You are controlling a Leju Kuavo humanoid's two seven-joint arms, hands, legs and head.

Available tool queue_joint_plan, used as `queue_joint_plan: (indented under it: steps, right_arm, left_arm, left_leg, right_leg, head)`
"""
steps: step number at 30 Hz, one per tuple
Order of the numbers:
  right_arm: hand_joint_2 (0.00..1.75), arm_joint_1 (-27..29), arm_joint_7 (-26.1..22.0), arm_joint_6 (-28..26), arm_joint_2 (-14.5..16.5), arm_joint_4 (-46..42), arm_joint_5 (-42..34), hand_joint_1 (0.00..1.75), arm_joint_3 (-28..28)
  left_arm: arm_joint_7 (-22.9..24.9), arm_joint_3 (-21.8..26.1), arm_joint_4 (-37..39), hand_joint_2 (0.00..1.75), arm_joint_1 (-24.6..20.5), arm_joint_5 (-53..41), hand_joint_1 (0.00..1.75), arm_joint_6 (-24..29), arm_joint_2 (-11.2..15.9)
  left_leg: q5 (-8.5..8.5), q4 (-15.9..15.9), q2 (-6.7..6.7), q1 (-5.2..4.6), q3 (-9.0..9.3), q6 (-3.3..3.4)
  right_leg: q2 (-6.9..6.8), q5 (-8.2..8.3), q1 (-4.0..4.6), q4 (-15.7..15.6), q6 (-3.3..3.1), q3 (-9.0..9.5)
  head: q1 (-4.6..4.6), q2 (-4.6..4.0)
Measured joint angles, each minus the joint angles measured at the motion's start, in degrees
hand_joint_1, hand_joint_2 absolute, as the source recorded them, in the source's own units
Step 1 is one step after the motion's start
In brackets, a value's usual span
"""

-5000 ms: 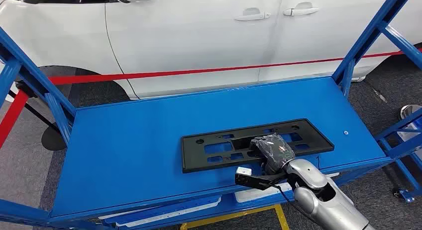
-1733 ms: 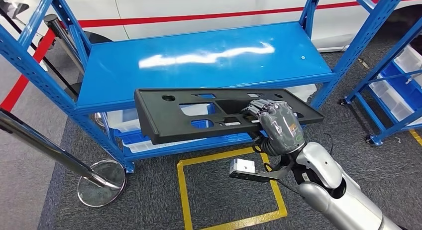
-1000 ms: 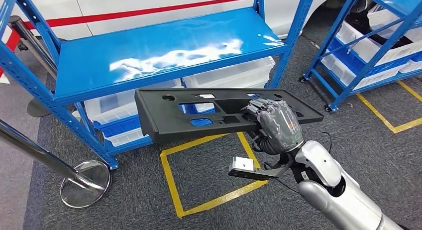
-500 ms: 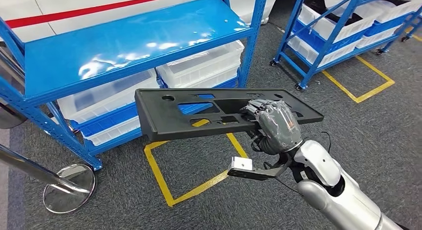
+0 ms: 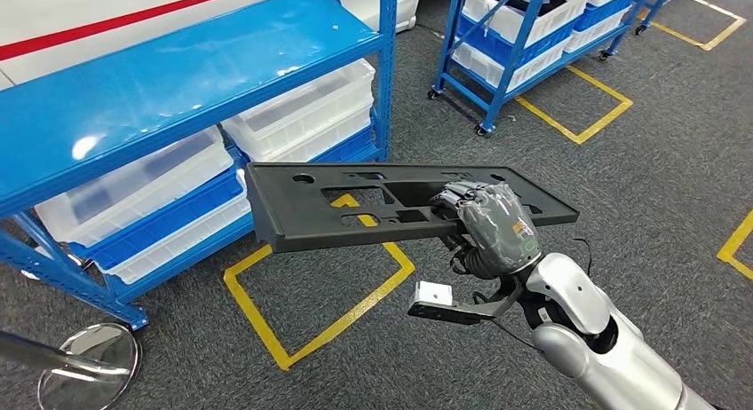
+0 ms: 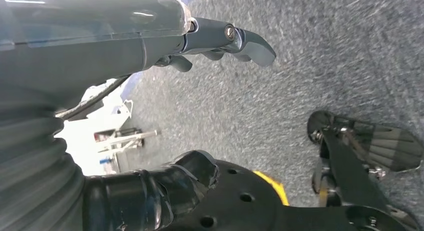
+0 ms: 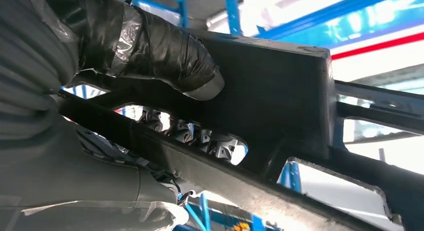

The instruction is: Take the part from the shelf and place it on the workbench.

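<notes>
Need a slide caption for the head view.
Right hand carries the black panel part level above grey carpet, blue shelf off to one side.

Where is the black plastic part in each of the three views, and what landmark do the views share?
Head view: the black part lies across the middle, above the grey floor.
Left wrist view: not in it.
Right wrist view: the part is close up, across most of the picture.
Shared landmark: the right hand gripping the part; its thumb presses on it in the right wrist view.

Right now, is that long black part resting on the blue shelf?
No, the right hand holds the black part in the air above the grey floor, beside the blue shelf.
</notes>
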Motion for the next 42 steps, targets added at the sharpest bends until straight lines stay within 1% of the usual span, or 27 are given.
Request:
queue_joint_plan:
  steps: [2, 3, 5, 6, 7, 8, 10, 12, 13, 15, 17, 19, 20, 21, 22, 24, 26, 28, 30, 32, 34, 36, 37, 38, 39, 41, 42]
  right_arm:
    - [1.75, -0.1, 0.1, 0.4, 0.0, 0.0, -0.4, 1.75, 0.0]
    - [1.75, -0.2, 0.1, 0.5, 0.0, 0.0, -0.6, 1.75, 0.0]
    - [1.75, -0.2, 0.2, 0.7, 0.2, 0.0, -0.7, 1.75, 0.0]
    - [1.75, -0.1, 0.2, 0.8, 0.2, 0.0, -0.7, 1.75, 0.0]
    - [1.75, -0.1, 0.2, 0.9, 0.2, 0.0, -0.7, 1.75, 0.0]
    - [1.75, 0.0, 0.2, 0.9, 0.2, 0.0, -0.7, 1.75, 0.0]
    - [1.75, -0.1, 0.2, 1.0, 0.2, 0.0, -0.6, 1.75, 0.0]
    - [1.75, -0.2, 0.2, 1.1, 0.3, 0.0, -0.6, 1.75, 0.0]
    - [1.75, -0.2, 0.2, 1.1, 0.3, -0.1, -0.6, 1.75, 0.0]
    - [1.75, -0.1, 0.2, 1.3, 0.2, -0.1, -0.5, 1.75, 0.0]
    - [1.75, -0.2, 0.2, 1.4, 0.2, -0.1, -0.5, 1.75, 0.0]
    - [1.75, -0.3, 0.2, 1.6, 0.2, -0.1, -0.5, 1.75, 0.0]
    - [1.75, -0.3, 0.3, 1.7, 0.3, -0.1, -0.5, 1.75, 0.0]
    - [1.75, -0.3, 0.3, 1.8, 0.3, 0.0, -0.5, 1.75, 0.0]
    - [1.75, -0.3, 0.3, 1.9, 0.3, 0.0, -0.5, 1.75, 0.0]
    - [1.75, -0.3, 0.4, 2.0, 0.3, 0.0, -0.5, 1.75, 0.0]
    - [1.75, -0.4, 0.4, 2.0, 0.3, 0.0, -0.5, 1.75, -0.1]
    - [1.75, -0.5, 0.6, 2.2, 0.4, 0.0, -0.5, 1.75, -0.1]
    - [1.75, -0.5, 0.8, 2.4, 0.4, -0.1, -0.5, 1.75, -0.2]
    - [1.75, -0.5, 0.9, 2.6, 0.6, -0.1, -0.5, 1.75, -0.2]
    - [1.75, -0.6, 1.0, 2.8, 0.8, -0.1, -0.5, 1.75, -0.2]
    - [1.75, -0.5, 1.1, 3.0, 1.0, -0.1, -0.5, 1.75, -0.2]
    - [1.75, -0.4, 1.2, 3.0, 1.1, -0.1, -0.4, 1.75, -0.2]
    - [1.75, -0.3, 1.2, 3.1, 1.2, -0.1, -0.4, 1.75, -0.2]
    - [1.75, -0.3, 1.3, 3.2, 1.2, -0.1, -0.4, 1.75, -0.2]
    - [1.75, -0.3, 1.4, 3.2, 1.4, -0.1, -0.4, 1.75, -0.2]
    - [1.75, -0.3, 1.5, 3.2, 1.5, -0.1, -0.4, 1.75, -0.3]
  left_arm:
    - [0.0, 0.0, 0.0, 1.75, -0.1, 0.0, 0.0, 0.0, 0.0]
    - [0.0, 0.0, 0.0, 1.75, 0.0, 0.0, 0.0, 0.0, 0.0]
    - [0.0, 0.0, 0.0, 1.75, 0.1, -0.1, 0.0, 0.1, 0.0]
    - [0.0, 0.0, 0.0, 1.75, 0.2, -0.1, 0.0, 0.2, 0.0]
    - [0.0, 0.0, 0.0, 1.75, 0.2, -0.2, 0.0, 0.3, 0.1]
    - [0.0, 0.0, 0.0, 1.75, 0.3, -0.3, 0.0, 0.5, 0.1]
    - [-0.1, 0.0, 0.0, 1.75, 0.4, -0.5, 0.0, 0.8, 0.1]
    - [-0.1, 0.0, 0.0, 1.75, 0.4, -0.8, 0.0, 1.1, 0.1]
    - [-0.2, 0.0, 0.0, 1.75, 0.3, -1.0, 0.0, 1.3, 0.1]
    - [-0.2, 0.0, 0.0, 1.75, 0.2, -1.3, 0.0, 1.6, 0.2]
    - [-0.3, 0.0, 0.0, 1.75, 0.3, -1.5, 0.0, 1.9, 0.3]
    - [-0.4, -0.1, 0.0, 1.75, 0.4, -1.7, 0.0, 2.0, 0.4]
    - [-0.4, -0.1, 0.0, 1.75, 0.4, -1.9, 0.0, 2.0, 0.4]
    - [-0.4, -0.1, 0.0, 1.75, 0.4, -1.9, 0.0, 2.1, 0.4]
    - [-0.5, -0.1, 0.0, 1.75, 0.4, -2.1, 0.0, 2.2, 0.4]
    - [-0.6, -0.1, 0.0, 1.75, 0.4, -2.3, 0.0, 2.3, 0.5]
    - [-1.0, -0.3, 0.0, 1.75, 0.3, -2.4, 0.0, 2.4, 0.5]
    - [-1.6, -0.4, 0.0, 1.75, 0.3, -2.4, 0.0, 2.4, 0.5]
    - [-2.0, -0.5, 0.0, 1.75, 0.1, -2.4, 0.0, 2.5, 0.5]
    - [-2.2, -0.5, 0.0, 1.75, 0.1, -2.4, 0.0, 2.6, 0.5]
    - [-2.3, -0.5, 0.0, 1.75, 0.2, -2.8, 0.0, 2.9, 0.6]
    - [-2.5, -0.8, 0.0, 1.75, 0.4, -3.5, 0.0, 3.5, 0.7]
    - [-2.6, -1.0, 0.0, 1.75, 0.4, -3.9, 0.0, 3.9, 0.7]
    - [-2.6, -1.1, 0.0, 1.75, 0.5, -4.2, 0.0, 4.2, 0.8]
    - [-2.7, -1.3, 0.0, 1.75, 0.6, -4.4, 0.0, 4.4, 0.9]
    - [-2.8, -1.5, 0.0, 1.75, 0.6, -4.7, 0.0, 4.6, 1.0]
    - [-2.9, -1.5, 0.0, 1.75, 0.6, -4.8, 0.0, 4.7, 1.0]
  left_leg:
    - [-2.39, 3.3, -2.88, 0.28, -1.38, -0.41]
    - [-4.21, 6.6, -4.45, 0.47, -2.96, -0.51]
    - [-7.12, 14.2, -5.4, 0.62, -6.75, -0.73]
    - [-7.26, 16.3, -5.43, 0.68, -7.97, -0.86]
    - [-6.12, 16.2, -5.47, 0.77, -8.18, -0.98]
    - [-4.04, 14.0, -5.64, 0.92, -7.4, -1.07]
    - [0.18, 6.8, -7.75, 1.38, -4.65, -1.24]
    - [1.29, 2.8, -9.93, 1.66, -3.2, -1.15]
    - [1.12, 2.5, -10.18, 1.56, -3.14, -0.97]
    - [1.45, 2.1, -8.99, 1.55, -3.09, -0.24]
    - [1.97, 1.6, -7.59, 1.65, -3.02, 0.56]
    - [2.19, 1.4, -6.17, 1.47, -3.1, 0.94]
    - [2.21, 1.5, -5.42, 1.35, -3.17, 0.97]
    - [2.21, 1.5, -4.68, 1.26, -3.2, 0.99]
    - [2.2, 1.5, -3.96, 1.19, -3.2, 0.99]
    - [2.13, 1.5, -2.71, 1.06, -3.1, 0.95]
    - [2.02, 1.4, -1.67, 0.82, -3.0, 0.76]
    - [1.95, 1.3, -0.69, 0.63, -2.94, 0.35]
    - [1.75, 1.3, -0.11, 0.6, -2.78, -0.25]
    - [0.12, 3.1, -1.94, 0.67, -3.34, -0.74]
    - [-3.54, 9.2, -4.6, 0.79, -5.94, -0.93]
    - [-6.14, 15.8, -5.41, 0.85, -9.02, -1.08]
    - [-5.91, 16.8, -5.45, 0.9, -9.55, -1.16]
    - [-4.52, 15.6, -5.54, 0.99, -9.03, -1.23]
    - [-2.43, 12.5, -5.89, 1.13, -7.61, -1.27]
    - [0.43, 5.6, -8.07, 1.46, -4.49, -1.15]
    - [0.96, 3.7, -8.9, 1.51, -3.66, -0.97]
  right_leg:
    - [1.01, 0.38, -0.42, -0.6, -0.73, 0.13]
    - [1.53, 0.5, -0.47, -0.7, -0.97, 0.12]
    - [2.76, 0.6, -0.48, -0.7, -1.19, -0.07]
    - [3.45, 0.6, -0.51, -0.5, -1.19, -0.13]
    - [4.19, 0.58, -0.56, -0.3, -1.16, -0.17]
    - [4.95, 0.52, -0.65, -0.1, -1.08, -0.19]
    - [6.41, 0.3, -0.8, 0.7, -0.63, -0.48]
    - [7.64, 0.36, -0.87, 1.4, 0.13, -1.35]
    - [8.24, 0.6, -0.93, 1.6, 0.61, -1.79]
    - [8.85, 0.99, -1.09, 1.6, 1.45, -2.32]
    - [6.63, -0.54, -0.97, 3.7, 2.02, -3.42]
    - [3.66, -4.15, -0.95, 10.1, 2.45, -6.1]
    - [3.07, -5.68, -1.03, 13.7, 2.62, -7.53]
    - [2.8, -6.4, -1.09, 16.0, 2.7, -8.39]
    - [2.65, -6.11, -1.1, 16.4, 2.68, -8.26]
    - [1.97, -3.09, -0.94, 10.7, 2.25, -4.77]
    - [-0.07, -0.99, -0.19, 3.2, 1.34, -0.67]
    - [-0.89, -0.86, 0.51, 0.5, 0.59, 0.5]
    - [0.29, -0.45, 0.37, 0.0, 0.04, 0.48]
    - [1.25, 0.15, -0.08, -0.9, -0.67, 0.78]
    - [2.22, 0.53, -0.27, -1.2, -1.13, 0.75]
    - [3.46, 0.6, -0.29, -0.9, -1.25, 0.39]
    - [4.14, 0.58, -0.33, -0.7, -1.22, 0.23]
    - [4.86, 0.52, -0.39, -0.4, -1.13, 0.09]
    - [5.55, 0.41, -0.48, 0.0, -0.97, -0.04]
    - [6.84, 0.08, -0.57, 1.0, -0.4, -0.57]
    - [7.39, 0.04, -0.58, 1.5, -0.05, -0.95]
  head:
    - [-0.02, 0.0]
    - [-0.02, 0.0]
    - [-0.02, 0.0]
    - [-0.01, 0.0]
    - [-0.01, 0.0]
    - [-0.01, 0.0]
    - [0.0, 0.0]
    - [0.02, 0.0]
    - [0.01, 0.0]
    - [0.01, 0.0]
    - [0.26, 0.0]
    - [0.51, 0.0]
    - [0.51, 0.0]
    - [0.52, 0.0]
    - [0.51, 0.0]
    - [0.51, 0.0]
    - [0.51, 0.0]
    - [0.5, 0.0]
    - [0.49, 0.0]
    - [0.46, 0.0]
    - [0.44, 0.0]
    - [0.44, 0.0]
    - [0.44, 0.0]
    - [0.44, 0.0]
    - [0.44, 0.0]
    - [0.46, 0.0]
    - [0.48, 0.0]
